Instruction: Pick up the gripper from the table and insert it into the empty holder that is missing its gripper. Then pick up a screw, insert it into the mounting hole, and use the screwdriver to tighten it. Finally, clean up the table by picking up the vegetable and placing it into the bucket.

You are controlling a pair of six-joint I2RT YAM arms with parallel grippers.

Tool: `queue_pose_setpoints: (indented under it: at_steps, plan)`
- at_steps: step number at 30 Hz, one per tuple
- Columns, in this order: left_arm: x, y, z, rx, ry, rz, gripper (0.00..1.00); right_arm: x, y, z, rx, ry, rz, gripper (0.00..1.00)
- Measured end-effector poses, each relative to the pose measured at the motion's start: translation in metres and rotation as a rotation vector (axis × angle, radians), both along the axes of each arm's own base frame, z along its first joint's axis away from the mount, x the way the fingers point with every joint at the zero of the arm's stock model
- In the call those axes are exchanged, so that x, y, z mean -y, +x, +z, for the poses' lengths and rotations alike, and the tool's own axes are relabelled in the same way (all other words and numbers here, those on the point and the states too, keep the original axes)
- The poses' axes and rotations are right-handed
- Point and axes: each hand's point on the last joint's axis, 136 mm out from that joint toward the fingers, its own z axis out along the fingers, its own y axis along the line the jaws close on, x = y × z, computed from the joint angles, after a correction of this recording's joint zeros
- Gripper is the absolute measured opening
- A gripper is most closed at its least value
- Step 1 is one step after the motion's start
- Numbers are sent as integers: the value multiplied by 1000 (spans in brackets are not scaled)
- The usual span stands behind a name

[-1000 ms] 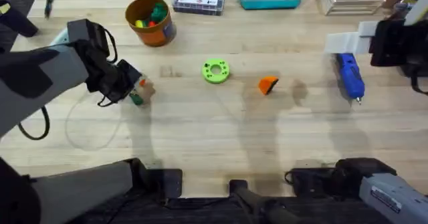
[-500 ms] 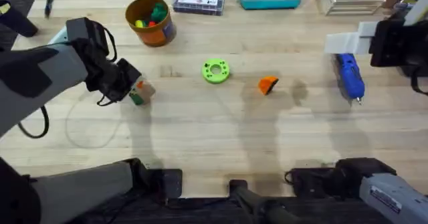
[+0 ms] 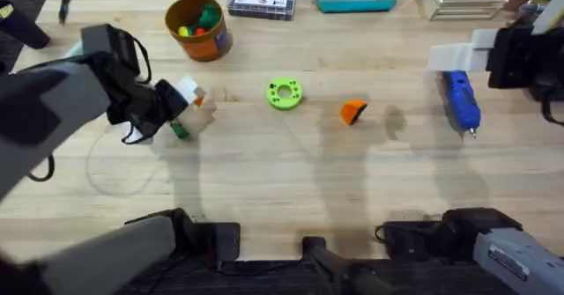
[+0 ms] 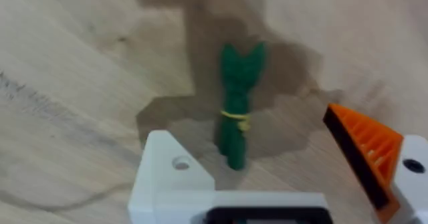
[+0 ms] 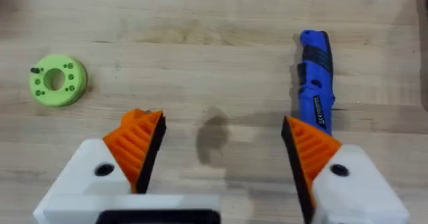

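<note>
pale wooden bench (image 3: 291,172) carries everything, and the green ring (image 3: 285,94) near its middle serves as the landmark. just right of the ring lies the gripper (image 3: 353,112), a loose orange wedge, alone on the wood. farther right of the ring, near the bench's edge, lies the screwdriver (image 3: 461,101), blue handle away from the arms' bases and metal tip toward them; the right wrist view shows it flat on the wood (image 5: 314,90) with the ring (image 5: 58,80) well apart from it. up and left of the ring stands the bucket (image 3: 199,27), with yellow, green and red pieces inside.

left of the ring, the left pincer (image 3: 187,114) hangs over the bench with the vegetable (image 3: 180,131) at its tips. in the left wrist view the vegetable (image 4: 237,103) lies between the 2 fingers, leafy end pointing away from the camera; the pincer (image 4: 284,160) stands wide around it, and i cannot tell whether either finger touches it. 1 finger is the holder (image 4: 170,177), plain white; the other bears an orange ribbed tip.

the right pincer (image 5: 221,147) is wide apart, holding nothing, both orange pads (image 5: 140,140) showing.
</note>
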Motion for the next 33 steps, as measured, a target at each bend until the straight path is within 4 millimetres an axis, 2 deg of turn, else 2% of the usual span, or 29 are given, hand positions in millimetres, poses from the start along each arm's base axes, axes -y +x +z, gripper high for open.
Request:
queue_pose_setpoints:
  at_steps: [1,6,13,17,19,22,26,30,33]
  plan:
    - [10,8,27,108,6,-68,986,0,0,0,0,0,0,994]
    - [31,15,74,291,43,-202,987,0,0,0,0,0,0,994]
    - [61,13,117,467,95,-391,985,0,0,0,0,0,0,994]
    - [70,23,148,671,156,-440,985,0,0,0,0,0,0,994]
    - [72,18,158,788,191,-446,985,0,0,0,0,0,0,994]
    - [71,1,151,876,225,-440,986,0,0,0,0,0,0,994]
    - [72,-18,117,898,234,-440,986,0,0,0,0,0,0,993]
    - [72,-26,83,877,226,-441,986,0,0,0,0,0,0,993]
    - [74,-27,68,889,224,-445,986,0,0,0,0,0,0,993]
